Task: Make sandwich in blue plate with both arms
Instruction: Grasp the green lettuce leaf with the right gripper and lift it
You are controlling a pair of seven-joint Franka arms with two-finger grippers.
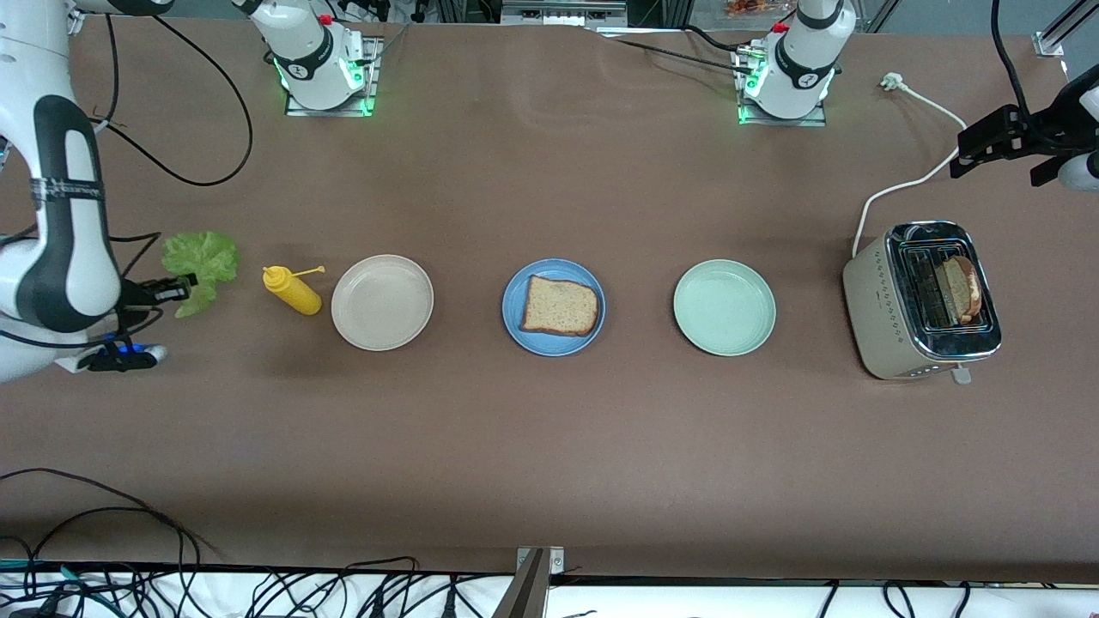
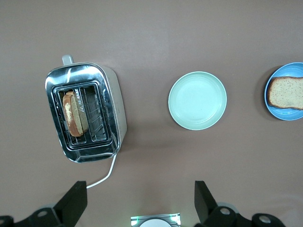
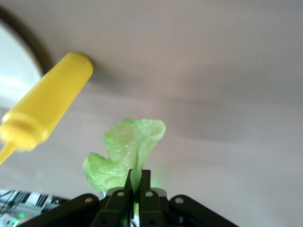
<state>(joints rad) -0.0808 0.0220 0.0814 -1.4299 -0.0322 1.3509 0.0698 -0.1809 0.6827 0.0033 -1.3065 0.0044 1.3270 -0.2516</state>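
Green lettuce leaf (image 3: pixel 128 151) is pinched at its edge in the right gripper (image 3: pixel 137 185), jaws clenched on it, at the right arm's end of the table beside the yellow squeeze bottle (image 1: pixel 292 290). The leaf is off the table now.

The grip looks thin and the leaf floppy, so we go slowly, pass above the bottle and the beige plate (image 1: pixel 382 302), and lay it flat on the bread.

Left gripper (image 2: pixel 137 201) hangs released over the toaster's end of the table, waiting.

Containers:
- blue plate (image 1: pixel 554 307): one bread slice (image 1: pixel 560 305), centred
- beige plate: nothing in it
- pale green plate (image 1: pixel 724 307): nothing in it
- toaster (image 1: pixel 923 299): second slice (image 1: pixel 960 290) standing in one slot, other slot bare
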